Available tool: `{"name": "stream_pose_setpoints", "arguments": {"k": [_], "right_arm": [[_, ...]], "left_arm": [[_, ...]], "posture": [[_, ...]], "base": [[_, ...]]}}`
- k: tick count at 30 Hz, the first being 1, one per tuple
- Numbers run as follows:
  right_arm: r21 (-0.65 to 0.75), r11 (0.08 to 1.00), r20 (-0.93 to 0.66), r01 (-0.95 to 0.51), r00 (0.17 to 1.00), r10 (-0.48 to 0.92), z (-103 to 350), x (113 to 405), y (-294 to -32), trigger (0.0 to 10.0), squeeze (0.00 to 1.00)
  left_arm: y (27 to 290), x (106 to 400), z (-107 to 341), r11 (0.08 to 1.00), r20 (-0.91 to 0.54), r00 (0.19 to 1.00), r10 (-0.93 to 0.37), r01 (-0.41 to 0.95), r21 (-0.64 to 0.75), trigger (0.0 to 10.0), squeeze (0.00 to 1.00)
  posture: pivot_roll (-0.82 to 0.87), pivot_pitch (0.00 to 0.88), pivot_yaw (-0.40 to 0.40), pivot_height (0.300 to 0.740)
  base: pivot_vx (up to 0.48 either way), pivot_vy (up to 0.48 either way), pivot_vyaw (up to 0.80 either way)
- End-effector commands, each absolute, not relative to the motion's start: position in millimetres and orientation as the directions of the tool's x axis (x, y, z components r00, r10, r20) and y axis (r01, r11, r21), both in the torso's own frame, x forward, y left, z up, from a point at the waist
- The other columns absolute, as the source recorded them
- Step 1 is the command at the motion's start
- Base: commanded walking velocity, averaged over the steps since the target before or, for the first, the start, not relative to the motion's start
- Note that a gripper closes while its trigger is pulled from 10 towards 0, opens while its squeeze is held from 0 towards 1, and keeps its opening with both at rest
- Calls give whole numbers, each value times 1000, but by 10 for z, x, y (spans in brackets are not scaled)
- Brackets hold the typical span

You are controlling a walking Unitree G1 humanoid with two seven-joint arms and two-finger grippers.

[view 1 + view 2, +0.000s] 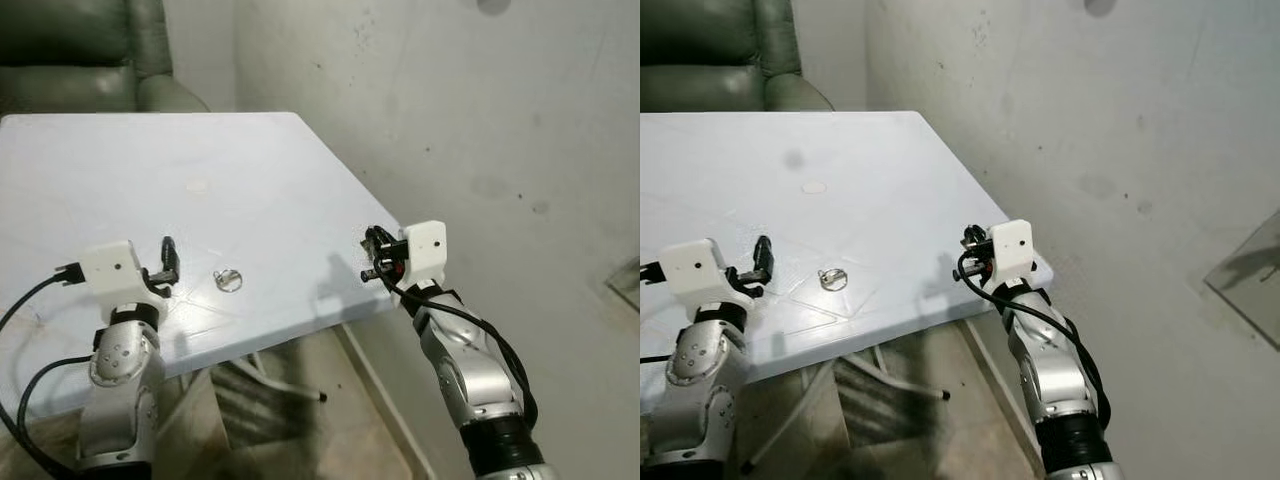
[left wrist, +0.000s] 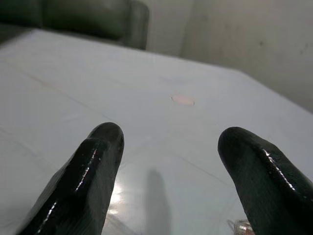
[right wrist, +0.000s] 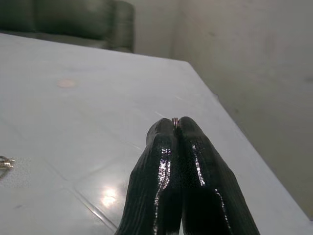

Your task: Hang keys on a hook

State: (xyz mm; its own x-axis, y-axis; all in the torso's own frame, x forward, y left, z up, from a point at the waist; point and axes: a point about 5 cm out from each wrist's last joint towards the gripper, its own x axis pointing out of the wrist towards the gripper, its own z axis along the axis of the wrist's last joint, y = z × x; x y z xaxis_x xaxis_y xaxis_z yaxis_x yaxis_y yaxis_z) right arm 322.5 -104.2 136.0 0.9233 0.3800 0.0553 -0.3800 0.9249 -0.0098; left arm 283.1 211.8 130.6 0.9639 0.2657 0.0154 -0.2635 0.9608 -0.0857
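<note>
The right gripper hovers over the counter's right-hand corner, its two black fingers pressed together with a sliver of metal ring pinched at the very tips; what hangs from that ring cannot be made out. From the head camera this gripper sits just inside the counter's right edge, close to the near right corner, with the bare plaster wall a short way beyond and open floor below the edge.

The left gripper hangs low over the near left part of the counter, its fingers spread well apart with nothing between them. In the head view it points inward across the surface.

A small metal key ring lies flat on the counter between the two grippers, nearer the left one and touching neither, a little way in from the near edge.

The white counter top stretches wide and bare beyond both grippers. At its far left a green armchair stands against the back edge
</note>
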Motion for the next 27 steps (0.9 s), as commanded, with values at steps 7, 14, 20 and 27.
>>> {"name": "stream_pose_setpoints", "arguments": {"k": [7, 14, 20, 27], "right_arm": [[-25, 938, 45, -347, 937, 347, 1371, 3240, -1173, 10000, 0], [-27, 939, 40, -344, 938, 345, 1377, 3250, -1169, 10000, 0], [-27, 941, 37, -338, 940, 339, 1376, 3246, -1177, 10000, 0], [-14, 947, 46, -322, 945, 323, 1384, 3249, -1197, 10000, 0]], "left_arm": [[2003, 2853, 1271, 965, -14, 970, 243, -243, -100, 10000, 0], [2007, 2850, 1254, 962, -33, 964, 265, -267, -58, 10000, 0], [1982, 2853, 1235, 962, -47, 964, 263, -265, -61, 10000, 0], [1950, 2858, 1229, 962, -52, 963, 263, -266, -56, 10000, 0]], "posture": [[-29, 0, -106, 740], [-30, 0, -105, 740], [-33, 0, -104, 740], [-35, 0, -102, 740]], "base": [[0, 0, -744], [0, 0, -746], [0, 0, -750], [0, 0, -429]]}}
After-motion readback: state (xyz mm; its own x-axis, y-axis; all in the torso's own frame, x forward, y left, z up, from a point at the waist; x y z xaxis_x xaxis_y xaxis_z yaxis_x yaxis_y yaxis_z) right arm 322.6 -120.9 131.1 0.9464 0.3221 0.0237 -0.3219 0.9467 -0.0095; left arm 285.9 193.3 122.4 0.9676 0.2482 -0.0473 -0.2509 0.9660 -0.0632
